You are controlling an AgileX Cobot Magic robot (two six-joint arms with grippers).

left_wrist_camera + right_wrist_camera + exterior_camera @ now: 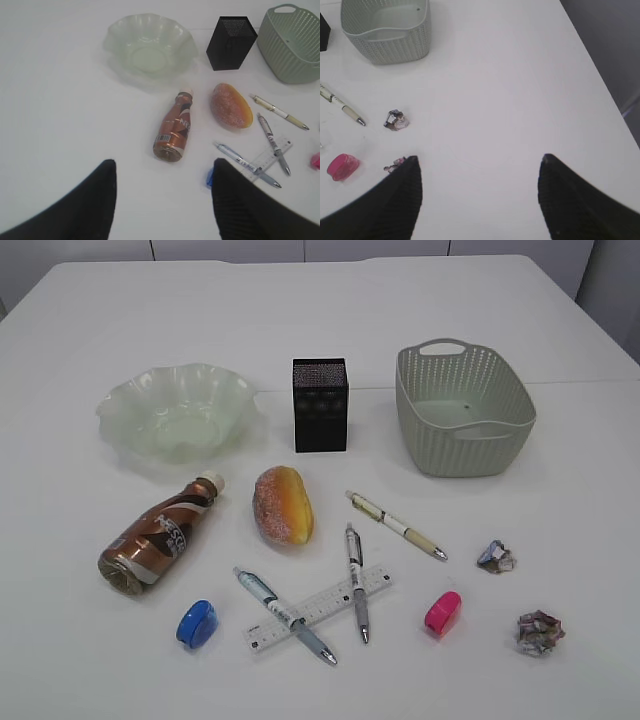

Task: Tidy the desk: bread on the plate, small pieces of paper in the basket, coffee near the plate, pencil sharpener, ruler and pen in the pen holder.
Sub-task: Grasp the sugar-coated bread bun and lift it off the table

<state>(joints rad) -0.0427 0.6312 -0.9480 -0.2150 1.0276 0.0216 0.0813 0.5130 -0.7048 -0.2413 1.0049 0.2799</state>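
Nothing is sorted yet on the white tabletop [560,440]. The sugared bread roll [283,505] lies beside the toppled brown coffee bottle [158,536], in front of the pale green ruffled glass plate [175,415]. Two pens cross the clear ruler [320,608]. Both arms' black jaws stand apart and empty. Risk: the round bottle could roll when gripped, and lifting a pen may drag the ruler.

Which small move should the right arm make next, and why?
Probably lower the right pincer toward the nearer crumpled paper beside its left finger. The pincer is open and empty, and the basket stands close ahead.
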